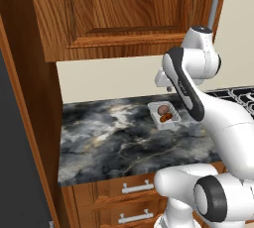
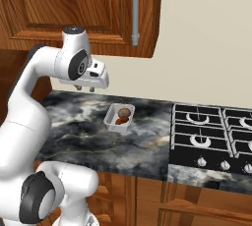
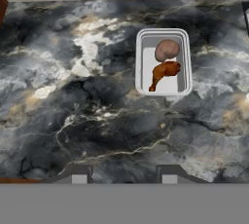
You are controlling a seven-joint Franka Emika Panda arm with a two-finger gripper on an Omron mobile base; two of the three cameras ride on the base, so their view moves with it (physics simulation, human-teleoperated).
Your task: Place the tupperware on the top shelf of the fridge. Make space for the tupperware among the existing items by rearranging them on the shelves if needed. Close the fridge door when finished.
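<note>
Tub on a dark marble tabletop (image 2: 78, 136), below a raised tool.
The tub (image 3: 163, 61) is seen upper right in the hand view; the tool (image 2: 84, 89) is held above, fingers spread, nothing pinched.

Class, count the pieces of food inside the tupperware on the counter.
2. In the tupperware, a round brown lump lies toward the wall and an orange-brown piece beside it, toward the counter's front edge.

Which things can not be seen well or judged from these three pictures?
- Gripper: in the left base view the arm covers it.
- Fridge: a dark slab cut by the left edge; door and shelves out of frame.
- Round lump in the tupperware: hard to identify.
- Stove: cut by the right edge.
</note>
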